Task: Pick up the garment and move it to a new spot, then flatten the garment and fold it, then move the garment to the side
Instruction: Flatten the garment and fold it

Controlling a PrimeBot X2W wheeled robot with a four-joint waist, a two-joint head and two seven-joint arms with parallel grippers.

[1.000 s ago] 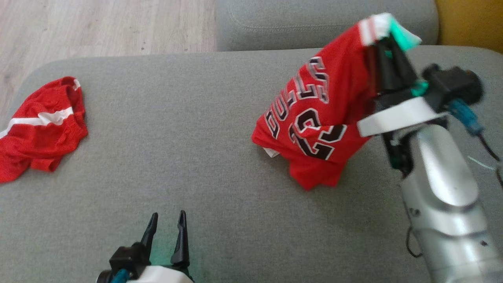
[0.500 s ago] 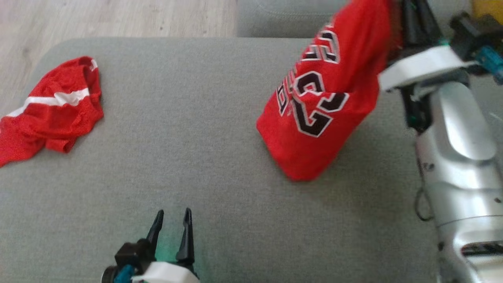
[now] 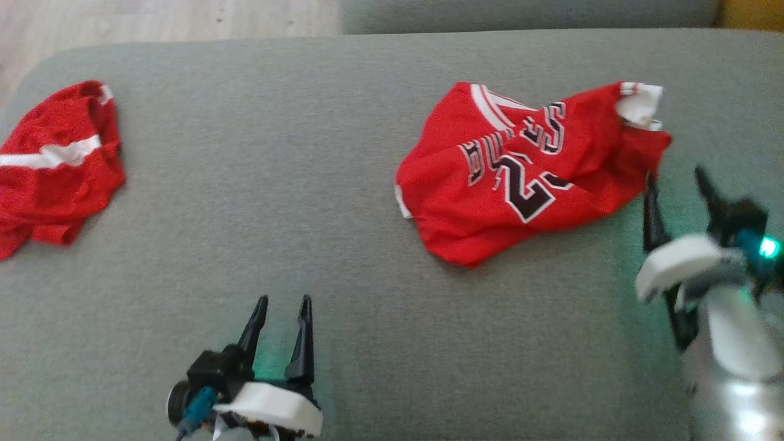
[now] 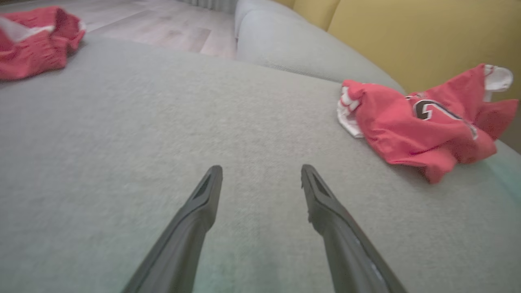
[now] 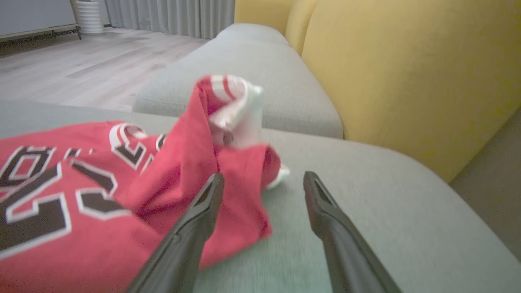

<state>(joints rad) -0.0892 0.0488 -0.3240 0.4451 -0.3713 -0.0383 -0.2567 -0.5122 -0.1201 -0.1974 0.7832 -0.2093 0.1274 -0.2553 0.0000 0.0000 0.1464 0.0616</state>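
Grey sofa seat [image 3: 257,184] took up most of the head view, with a strip of wood floor [image 3: 153,18] beyond its far edge and a yellow backrest [image 5: 407,81] on the right side.

The jersey [image 3: 527,177] lay crumpled on the right half of the seat, numbers up. Its long axis ran roughly left to right across the head view, the low end toward the robot's left and the white-trimmed corner [image 3: 640,104] at the far right. In the right wrist view that corner [image 5: 234,106] stood up in a loose peak, so the cloth was not yet flat.

A second red garment [image 3: 55,165] sat bunched at the seat's far left edge, well apart from the jersey and out of the way.

Right gripper [image 3: 674,176] was the nearer one — just beside the jersey's right edge, jaws spread, nothing between them. From its own camera the right gripper [image 5: 262,179] had its left finger over the cloth's edge and its right finger over bare seat.

Left gripper [image 3: 284,300] hung low at the near edge, jaws apart and empty, with the jersey off to its right across open seat — nothing between them. Judgement: flattening would start from the left arm's side.
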